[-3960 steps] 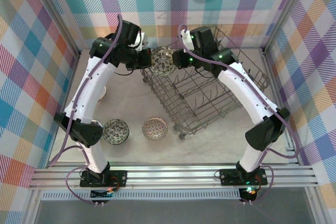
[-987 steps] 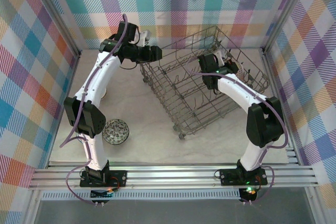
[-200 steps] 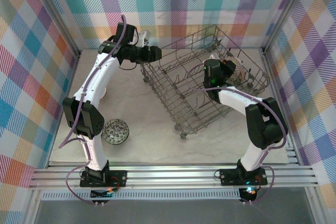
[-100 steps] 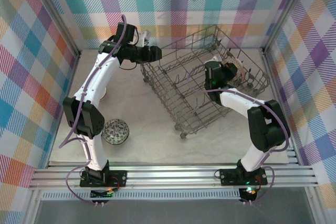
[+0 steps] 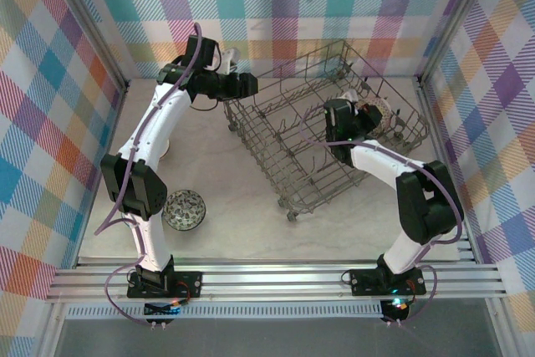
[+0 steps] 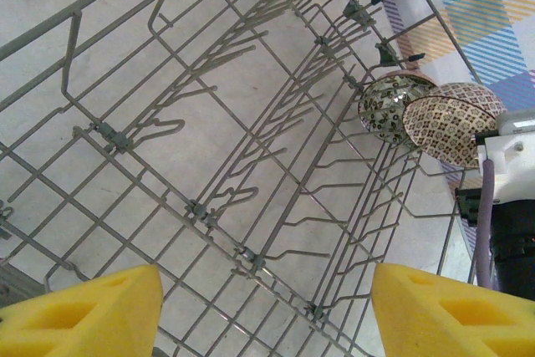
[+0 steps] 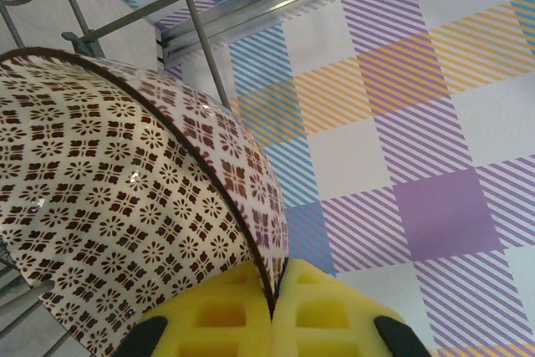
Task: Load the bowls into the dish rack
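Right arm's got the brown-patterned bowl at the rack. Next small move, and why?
Probably lower the right gripper slightly. It is shut on the rim of the brown-patterned bowl, which stands on edge beside the floral bowl at the side of the dish rack. I can't tell that it's seated between tines yet.

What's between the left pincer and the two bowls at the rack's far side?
Left wrist view: bare rows of dish rack tines, no dishes, between the left pincer and the floral bowl and brown-patterned bowl.

Glossy glazed bowl (image 7: 125,198), wire rack (image 6: 251,173)
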Robot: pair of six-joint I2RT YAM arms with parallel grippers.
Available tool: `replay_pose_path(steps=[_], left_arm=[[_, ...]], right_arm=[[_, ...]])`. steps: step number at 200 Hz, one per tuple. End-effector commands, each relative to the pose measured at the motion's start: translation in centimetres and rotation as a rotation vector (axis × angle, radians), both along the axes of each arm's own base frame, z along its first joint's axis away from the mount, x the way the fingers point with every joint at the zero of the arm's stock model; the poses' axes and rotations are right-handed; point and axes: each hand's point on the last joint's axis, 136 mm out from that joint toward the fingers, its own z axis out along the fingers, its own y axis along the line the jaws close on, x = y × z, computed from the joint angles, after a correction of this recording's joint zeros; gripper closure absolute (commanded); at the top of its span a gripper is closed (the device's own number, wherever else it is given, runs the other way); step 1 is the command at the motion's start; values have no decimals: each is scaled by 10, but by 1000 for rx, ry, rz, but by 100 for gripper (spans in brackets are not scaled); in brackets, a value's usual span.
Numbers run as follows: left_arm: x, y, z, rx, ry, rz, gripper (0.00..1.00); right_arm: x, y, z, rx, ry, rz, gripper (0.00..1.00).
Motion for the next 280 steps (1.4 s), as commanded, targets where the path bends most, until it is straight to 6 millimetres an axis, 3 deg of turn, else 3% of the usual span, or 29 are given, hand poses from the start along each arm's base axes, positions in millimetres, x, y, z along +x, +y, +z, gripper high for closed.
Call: replay_pose_path(steps=[1, 151, 186, 280], left_arm=[[-13, -2, -60, 65, 199, 2, 32], [-13, -2, -62, 70, 200, 1, 32], [-13, -2, -65, 74, 206, 1, 32], [-11, -1, -69, 76, 212, 8, 32]], right_arm=[[-6, -12, -47, -58, 209, -5, 95], [20, 8, -46, -47, 199, 21, 76], [26, 11, -47, -44, 198, 22, 66], [36, 15, -68, -15, 222, 16, 65]])
